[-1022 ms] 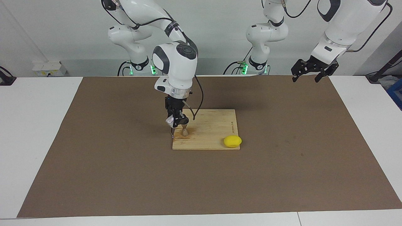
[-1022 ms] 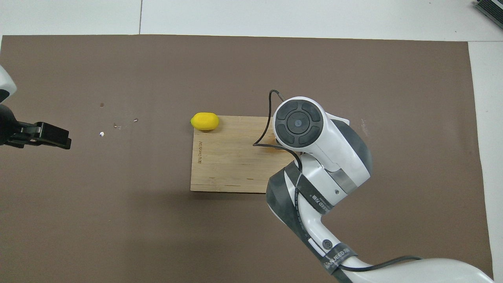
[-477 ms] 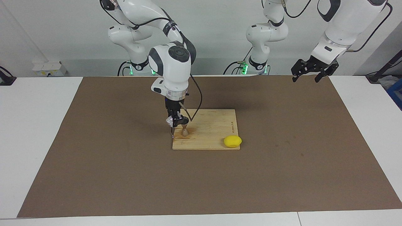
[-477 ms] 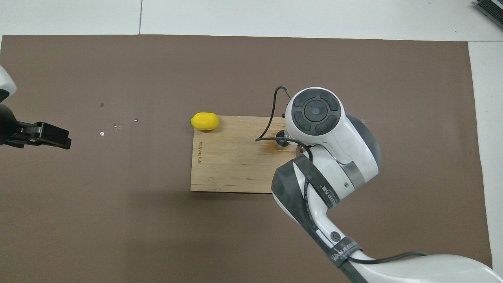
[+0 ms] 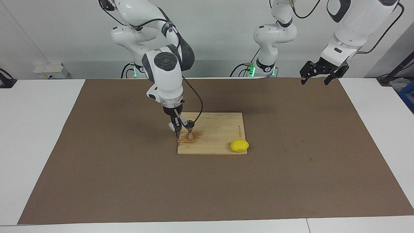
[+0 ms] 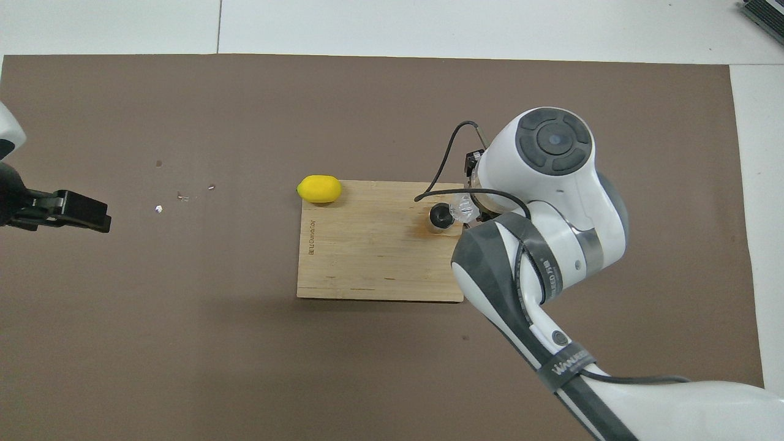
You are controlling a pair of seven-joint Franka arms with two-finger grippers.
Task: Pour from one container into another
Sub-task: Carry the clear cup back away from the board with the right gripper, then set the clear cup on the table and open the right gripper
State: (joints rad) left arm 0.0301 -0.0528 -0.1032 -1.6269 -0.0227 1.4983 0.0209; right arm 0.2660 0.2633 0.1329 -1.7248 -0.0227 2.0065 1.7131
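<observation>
The steel jigger [image 5: 190, 132] stands upright on the wooden board [image 5: 220, 129], near the board's edge toward the right arm's end. My right gripper [image 5: 176, 127] is shut on the small clear glass cup [image 5: 183, 122] and holds it tilted beside and just above the jigger's top. In the overhead view the cup [image 6: 463, 210] touches or nearly touches the jigger's rim [image 6: 439, 217]; the wrist hides the gripper there. My left gripper [image 5: 314, 82] is open and empty, and waits in the air over the mat's corner by its own base.
A yellow lemon [image 5: 239, 145] lies at the board's corner farthest from the robots, toward the left arm's end; it also shows in the overhead view [image 6: 319, 188]. A brownish wet stain [image 6: 422, 229] marks the board by the jigger. A brown mat [image 5: 291, 181] covers the table.
The right arm's wrist has swung toward the right arm's end of the table and tilted, still holding the cup at the jigger. The jigger now shows from overhead. The left arm has not moved.
</observation>
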